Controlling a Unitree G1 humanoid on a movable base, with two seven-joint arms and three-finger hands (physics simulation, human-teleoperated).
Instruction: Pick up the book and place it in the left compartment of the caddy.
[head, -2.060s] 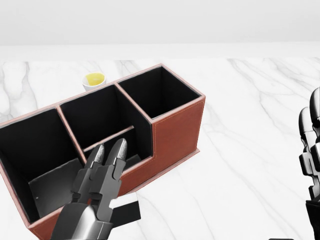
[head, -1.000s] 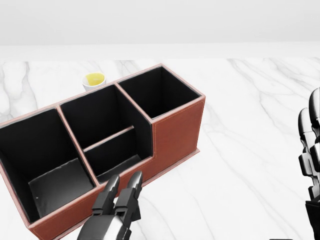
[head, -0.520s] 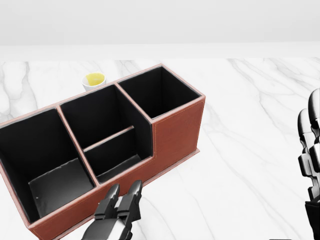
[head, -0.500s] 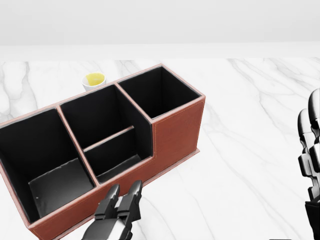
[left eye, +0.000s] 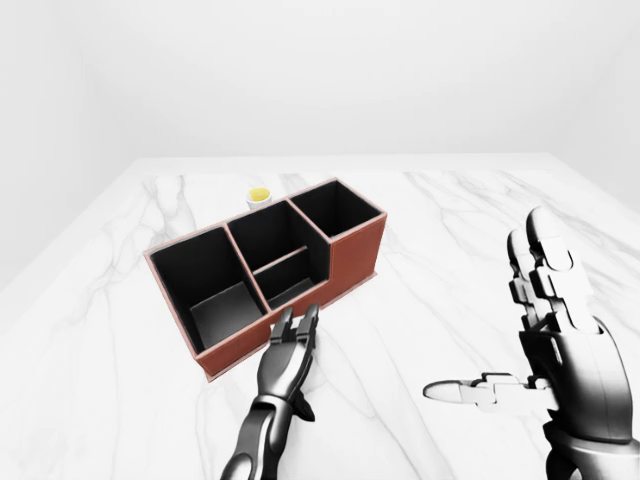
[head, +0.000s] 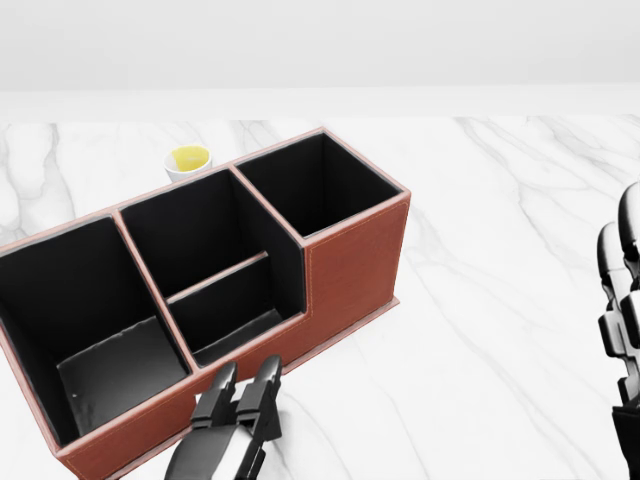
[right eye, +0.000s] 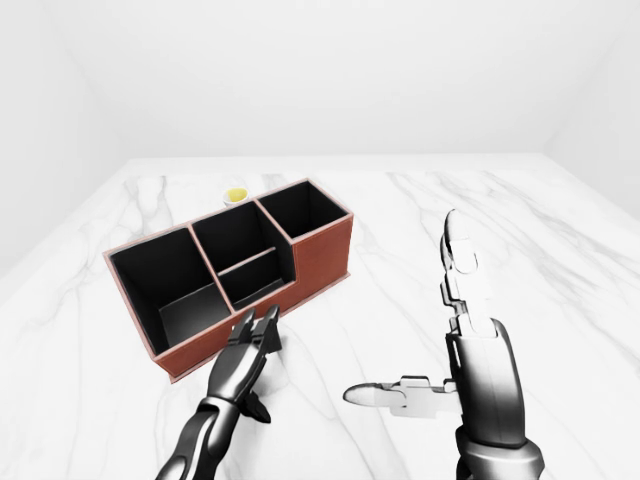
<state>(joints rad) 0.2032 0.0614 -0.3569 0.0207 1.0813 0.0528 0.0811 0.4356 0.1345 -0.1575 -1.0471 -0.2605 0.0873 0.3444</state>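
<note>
The brown caddy (head: 352, 268) with black compartments stands on the white marble table, left of centre in the head view. A dark grey flat panel (head: 120, 375) shows at the bottom of its left compartment; it is the floor. The book shows partly behind my left hand's fingers, on the table at the caddy's near wall. My left hand (head: 243, 388) is at the bottom of the head view, just outside the caddy's near wall, with its fingers straight and empty. My right hand (left eye: 530, 320) is raised at the right, open, with its thumb stretched left, and holds nothing.
A small white cup with yellow contents (head: 189, 160) stands just beyond the caddy's upper left side. The marble table (head: 500, 250) spreads out to the right of the caddy. A plain white wall closes the top of the views.
My left hand has drawn back from above the caddy's compartments, down toward the bottom edge of the head view. A white-and-black shape seen under it 2 s ago still shows in part.
</note>
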